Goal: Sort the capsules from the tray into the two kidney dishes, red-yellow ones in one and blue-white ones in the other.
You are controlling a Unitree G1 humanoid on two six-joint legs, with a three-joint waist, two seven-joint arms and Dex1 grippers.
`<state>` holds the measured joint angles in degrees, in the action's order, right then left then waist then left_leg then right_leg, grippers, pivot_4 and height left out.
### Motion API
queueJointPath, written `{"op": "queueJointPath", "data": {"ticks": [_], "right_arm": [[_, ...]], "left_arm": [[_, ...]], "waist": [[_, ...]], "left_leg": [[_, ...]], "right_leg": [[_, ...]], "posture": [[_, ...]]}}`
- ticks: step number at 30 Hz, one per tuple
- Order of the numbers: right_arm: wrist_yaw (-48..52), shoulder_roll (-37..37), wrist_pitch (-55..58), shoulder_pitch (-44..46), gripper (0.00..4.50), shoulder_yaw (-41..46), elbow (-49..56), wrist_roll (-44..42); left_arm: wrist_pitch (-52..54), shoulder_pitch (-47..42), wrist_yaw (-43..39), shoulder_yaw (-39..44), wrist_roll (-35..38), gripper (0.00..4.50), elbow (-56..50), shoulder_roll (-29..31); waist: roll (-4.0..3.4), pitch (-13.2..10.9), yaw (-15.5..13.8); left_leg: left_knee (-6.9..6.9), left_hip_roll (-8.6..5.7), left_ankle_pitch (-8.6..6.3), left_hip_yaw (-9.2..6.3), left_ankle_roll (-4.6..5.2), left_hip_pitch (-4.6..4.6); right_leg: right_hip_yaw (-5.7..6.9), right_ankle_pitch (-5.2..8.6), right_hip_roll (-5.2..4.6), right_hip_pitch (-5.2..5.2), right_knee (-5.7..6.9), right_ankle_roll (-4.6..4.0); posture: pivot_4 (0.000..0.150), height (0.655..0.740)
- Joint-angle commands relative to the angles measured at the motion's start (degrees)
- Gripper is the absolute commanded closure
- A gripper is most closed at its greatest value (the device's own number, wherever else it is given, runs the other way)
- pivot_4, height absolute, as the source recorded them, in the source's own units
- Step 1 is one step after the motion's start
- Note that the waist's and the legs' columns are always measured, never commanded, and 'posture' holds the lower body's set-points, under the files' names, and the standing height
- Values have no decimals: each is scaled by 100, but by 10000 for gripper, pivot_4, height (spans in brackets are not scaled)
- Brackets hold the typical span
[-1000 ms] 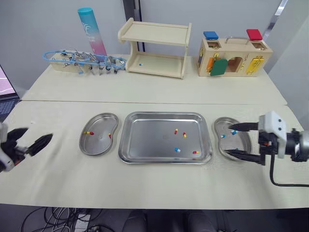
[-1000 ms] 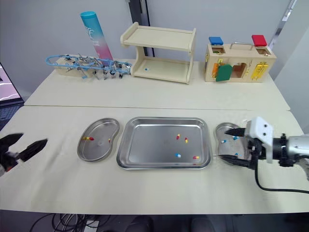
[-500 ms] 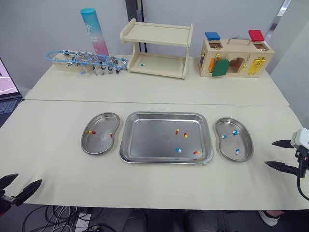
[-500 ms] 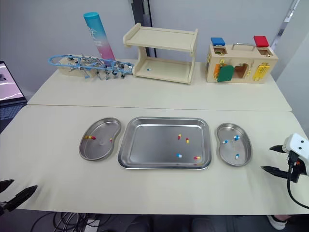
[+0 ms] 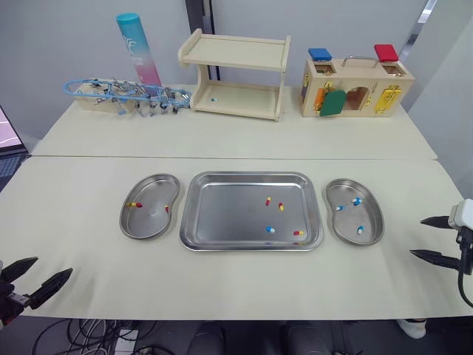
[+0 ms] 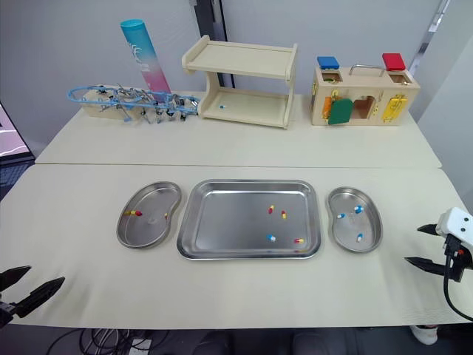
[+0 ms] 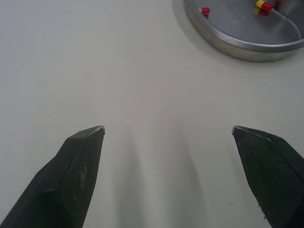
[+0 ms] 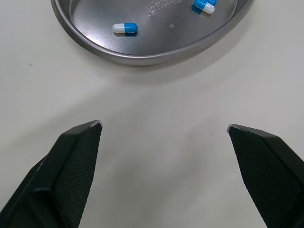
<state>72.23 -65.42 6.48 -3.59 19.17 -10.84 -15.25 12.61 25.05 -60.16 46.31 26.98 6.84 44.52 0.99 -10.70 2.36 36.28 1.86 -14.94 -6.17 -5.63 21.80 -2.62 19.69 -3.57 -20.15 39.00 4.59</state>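
Capsules lie in three places on the table. In the steel tray at the centre there are four. Two red-yellow capsules lie close together in its right half. One blue-white capsule lies nearer to the front rim, and a third red-yellow one is to its right, near the front right corner.

The left kidney dish, just beside the tray's left side, holds three red-yellow capsules, two near its left rim and one against its right wall. The right kidney dish, just beside the tray's right side, holds four blue-white capsules, two of them touching.

The left gripper is low at the front left edge of the table, well apart from the left kidney dish. Its two black fingers are spread wide and hold nothing. The right gripper is at the front right edge, near the right kidney dish but not touching it. Its fingers are also wide apart and empty, with bare table between them.

At the back of the table stand a wooden shelf, a wooden lock box, a teal and pink tube and a rack of metal instruments. On the lower board of the shelf is a small blue-white thing, perhaps one more capsule, but it is too small to be sure.
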Motion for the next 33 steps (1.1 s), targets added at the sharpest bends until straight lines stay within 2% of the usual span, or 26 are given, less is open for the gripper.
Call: {"op": "queueJointPath", "data": {"ticks": [1,6,15,23,26,29,33], "right_arm": [[57,-128,-175,103,0,213,130,-44],[122,-172,44,197,0,166,478,-147],[-60,23,961,787,0,-372,2177,-538],[174,87,1395,1115,0,-795,3202,-1103],[90,263,1533,1201,6593,-1064,3535,-1268],[-124,501,1703,1361,16791,-1378,3787,-1272],[-789,1004,2217,1833,16791,-2091,4008,-982]], "left_arm": [[-271,53,-313,-152,53,452,-359,97],[-69,158,-587,-501,328,452,-1380,41],[445,75,-668,-1411,941,452,-3110,-26],[458,-210,-604,-1844,1225,452,-3582,-156],[490,-380,-554,-1935,1249,0,-3604,-114],[531,-476,-527,-2024,1294,0,-3699,-99],[547,-534,-556,-2127,1292,0,-3826,-90]], "waist": [[0,0,0],[0,0,-4],[-4,1,1],[-5,0,-52],[-4,0,-53],[-4,0,-49],[-4,0,-34]], "left_leg": [[0,0,0,0,0,0],[0,0,0,1,0,1],[0,1,0,-1,0,2],[1,1,0,-4,0,4],[2,1,0,-4,0,4],[2,1,0,-6,0,4],[2,1,0,-6,0,3]], "right_leg": [[1,0,0,0,0,0],[-1,0,0,1,-1,0],[0,0,0,2,-2,0],[3,0,0,2,-2,0],[3,0,0,2,-3,0],[4,0,1,2,-2,0],[4,0,1,2,-1,0]], "posture": [[1500,7400],[1500,7400],[1500,7400],[1500,7400],[1500,7400],[1500,7400],[1500,7400]]}}
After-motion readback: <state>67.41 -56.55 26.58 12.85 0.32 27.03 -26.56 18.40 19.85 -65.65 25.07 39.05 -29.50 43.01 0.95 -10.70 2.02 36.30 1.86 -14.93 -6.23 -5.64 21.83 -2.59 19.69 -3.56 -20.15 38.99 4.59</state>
